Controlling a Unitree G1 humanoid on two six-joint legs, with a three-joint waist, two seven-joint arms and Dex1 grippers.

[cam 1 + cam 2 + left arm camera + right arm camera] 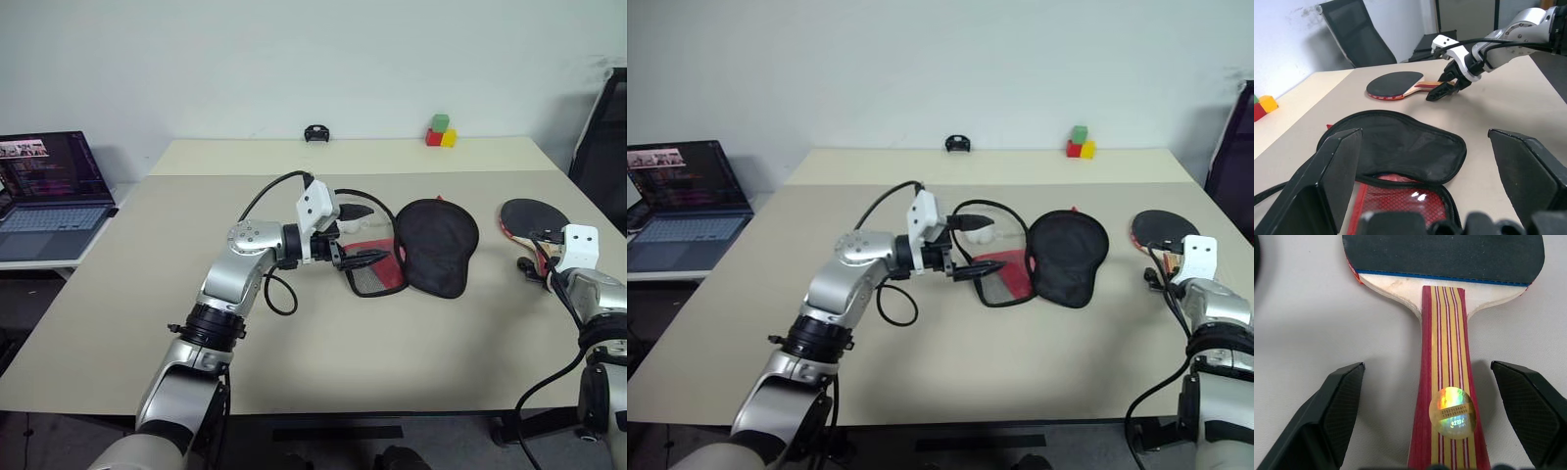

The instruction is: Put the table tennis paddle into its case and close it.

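From the head views, you have the table (294,343) before you with the case (431,245) lying near its middle, black flap spread open toward three o'clock and the red mesh part (377,274) at its nine o'clock side. Your left gripper (361,235) hovers right at that red part, pointing toward three o'clock, fingers spread apart and holding nothing. The table tennis paddle (529,217) lies flat at the case's three o'clock, well apart from it, black face up, handle toward six o'clock. Your right gripper (1164,266) sits at the handle end. At twelve o'clock, near the far edge, stand the coloured blocks (441,132) and a small black object (315,133); a laptop (49,196) is open on a side table at nine o'clock.

In the left wrist view, your two fingers (1327,181) stand wide, with the open case between and just past them, red mesh nearest. Beyond it lies the paddle, and your right gripper's fingers hang spread over its handle.

In the right wrist view, your fingers (1337,406) are wide apart, one on each side of the striped handle (1447,382), neither touching it. The handle carries a shiny round sticker (1452,412), and the black face runs off toward twelve o'clock.
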